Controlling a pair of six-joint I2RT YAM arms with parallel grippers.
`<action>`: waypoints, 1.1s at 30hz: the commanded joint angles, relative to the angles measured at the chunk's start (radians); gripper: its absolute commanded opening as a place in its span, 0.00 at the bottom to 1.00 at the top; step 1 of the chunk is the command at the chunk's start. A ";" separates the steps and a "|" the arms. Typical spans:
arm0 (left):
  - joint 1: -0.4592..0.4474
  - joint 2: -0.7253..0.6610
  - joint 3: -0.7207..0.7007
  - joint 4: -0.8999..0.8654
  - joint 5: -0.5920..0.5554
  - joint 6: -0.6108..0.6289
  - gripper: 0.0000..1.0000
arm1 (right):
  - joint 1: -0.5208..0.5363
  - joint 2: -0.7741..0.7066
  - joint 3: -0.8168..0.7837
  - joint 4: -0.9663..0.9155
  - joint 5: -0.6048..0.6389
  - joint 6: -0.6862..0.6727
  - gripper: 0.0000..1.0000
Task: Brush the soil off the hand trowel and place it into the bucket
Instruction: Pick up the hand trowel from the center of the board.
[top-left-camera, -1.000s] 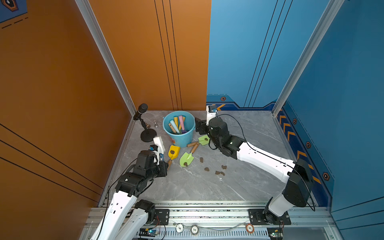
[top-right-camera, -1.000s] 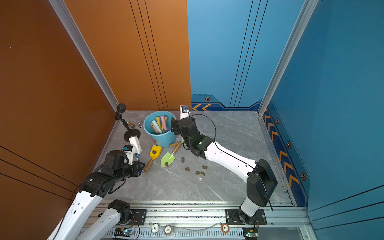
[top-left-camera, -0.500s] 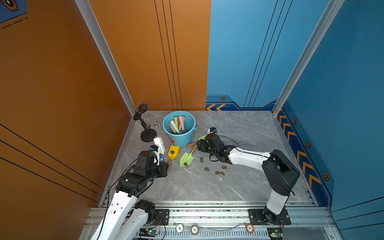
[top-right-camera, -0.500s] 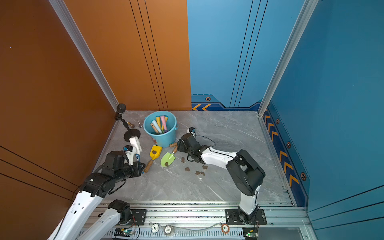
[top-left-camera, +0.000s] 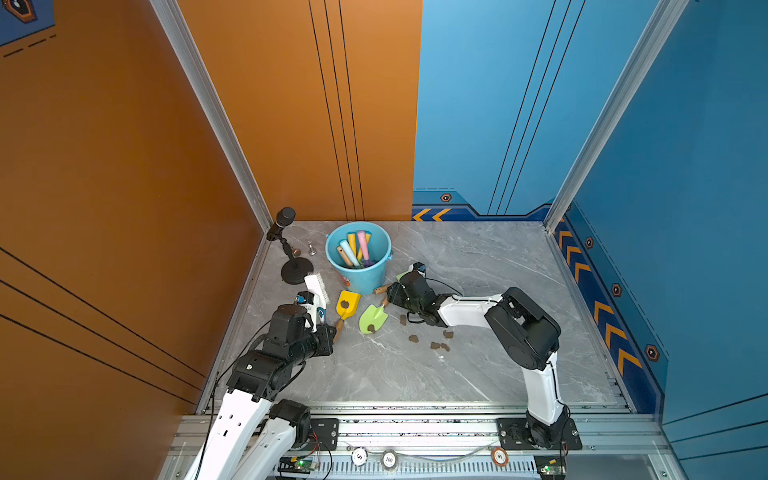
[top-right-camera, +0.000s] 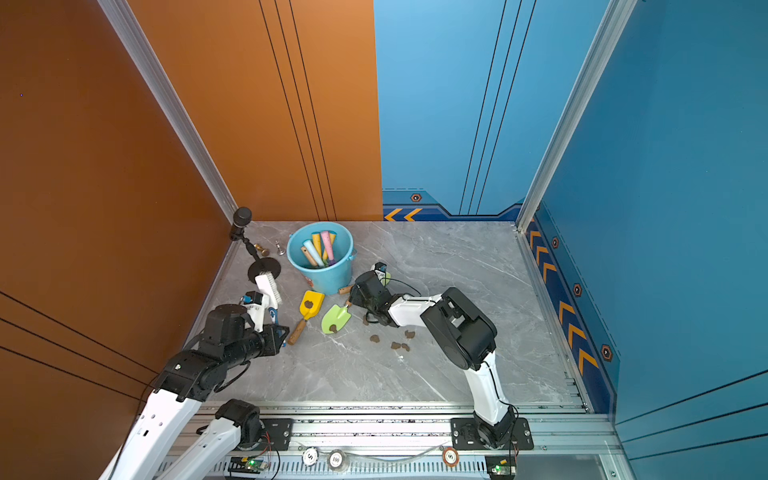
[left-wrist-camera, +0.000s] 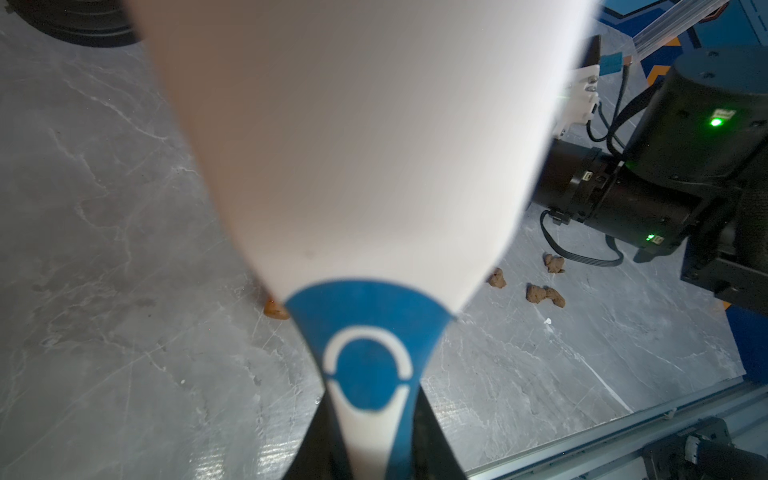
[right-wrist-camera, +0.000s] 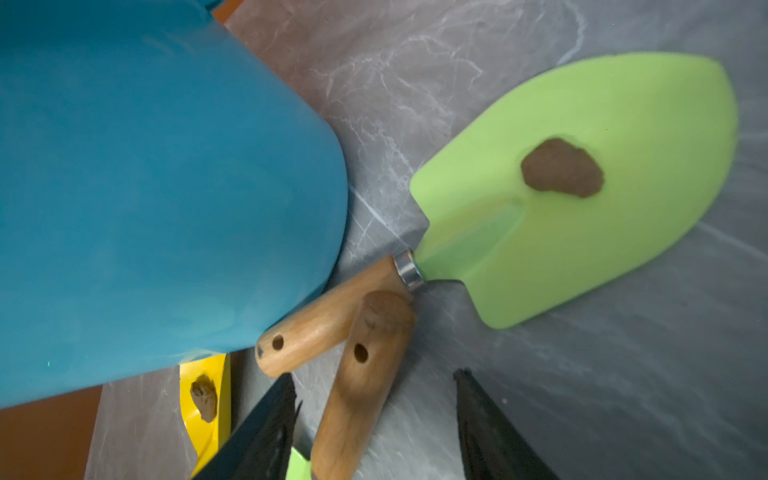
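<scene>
Here, the right jaws stand about half open astride a wooden handle (right-wrist-camera: 353, 374), one side close to the wood, the other clear of it, nothing gripped yet. That handle seems to belong to a green trowel (right-wrist-camera: 300, 465) whose blade, with a lump of soil on it, lies in plain view, and its tip lies against the handle of a second green trowel (right-wrist-camera: 511, 232), which carries a lump of soil (right-wrist-camera: 561, 167) and butts against the foot of the bucket (right-wrist-camera: 145, 187). Closing off-centre could roll or swing the round handle; lifting it could drag the neighbour, shed its lump early, or bump the bucket. The left jaws are clamped on the brush (top-left-camera: 316, 286), raised just beside the bucket. Near the bucket too lies a yellow trowel (top-left-camera: 350, 298) with its own lump; more lumps (top-left-camera: 434, 345) lie farther out on the desk (top-left-camera: 478, 257). The bucket holds several pastel tool handles (top-left-camera: 356, 249) leaning together; whether soil lies at its bottom I cannot tell.
</scene>
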 joint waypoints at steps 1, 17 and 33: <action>0.006 -0.002 -0.011 0.008 0.004 0.017 0.00 | -0.003 0.057 0.026 0.061 0.003 0.027 0.60; 0.005 0.017 -0.010 0.008 0.010 0.017 0.00 | 0.007 0.070 -0.011 0.170 0.064 0.103 0.29; -0.016 0.043 -0.011 0.007 0.012 0.018 0.00 | -0.004 -0.078 -0.124 0.373 -0.006 0.039 0.13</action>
